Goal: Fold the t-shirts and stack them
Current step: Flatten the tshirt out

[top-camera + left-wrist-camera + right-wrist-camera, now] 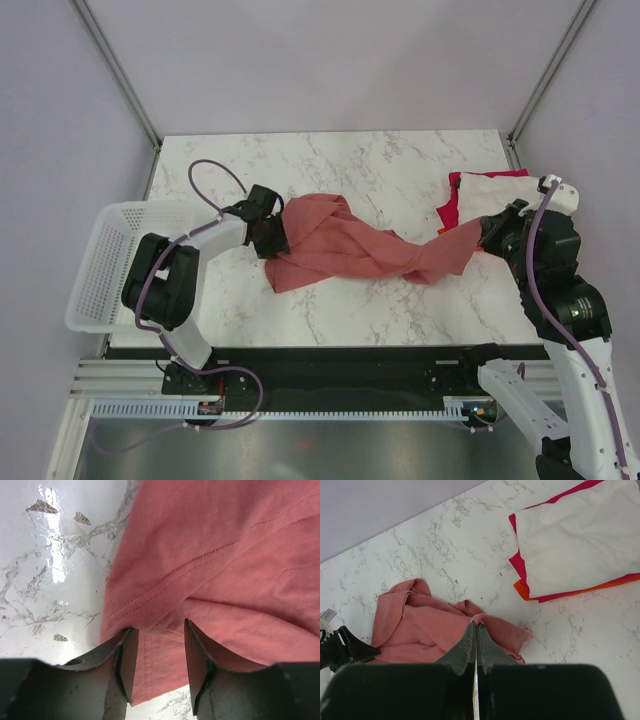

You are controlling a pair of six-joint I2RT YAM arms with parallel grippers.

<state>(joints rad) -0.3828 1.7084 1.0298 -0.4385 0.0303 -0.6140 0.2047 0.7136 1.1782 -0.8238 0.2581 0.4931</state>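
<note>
Starting at the left, the basket [110,262] stood outside the left end effector [159,630], which we took no part in using. That end effector sat low over the tabletop [380,160] with its fingers released and apart, straddling a stitched hem of the red shirt [340,245]. The shirt lay between the two end effectors with its long axis running from one to the other. It was broad and rumpled at the left one and narrowed into a twist toward the right one. The right end effector [476,626] was clenched on that twisted end. Beyond it lay the folded stack [570,540], cream on top, with magenta and orange edges showing underneath. We judged the step to be spreading the red shirt flat before folding. Next, the left fingers would need to close on the hem, and the twist would have to be worked out.
</note>
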